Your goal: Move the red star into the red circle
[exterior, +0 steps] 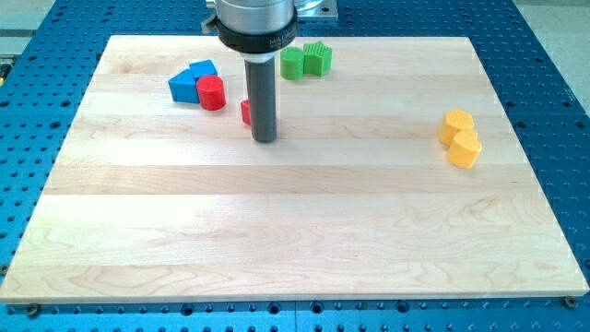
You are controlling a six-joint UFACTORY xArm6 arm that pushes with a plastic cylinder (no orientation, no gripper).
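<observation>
My tip [265,139] rests on the board in the upper middle of the view. A red block [246,112], the red star, is mostly hidden behind the rod; only its left edge shows, touching the rod's left side. The red circle [211,93] is a short red cylinder to the view's left of the tip, pressed against the blue blocks. The star and the circle are apart, with a small gap of board between them.
Two blue blocks [190,83] sit left of the red circle. Two green blocks [305,61] lie near the view's top, right of the rod. Two yellow blocks [460,138] sit at the right. The wooden board [295,231] lies on a blue perforated table.
</observation>
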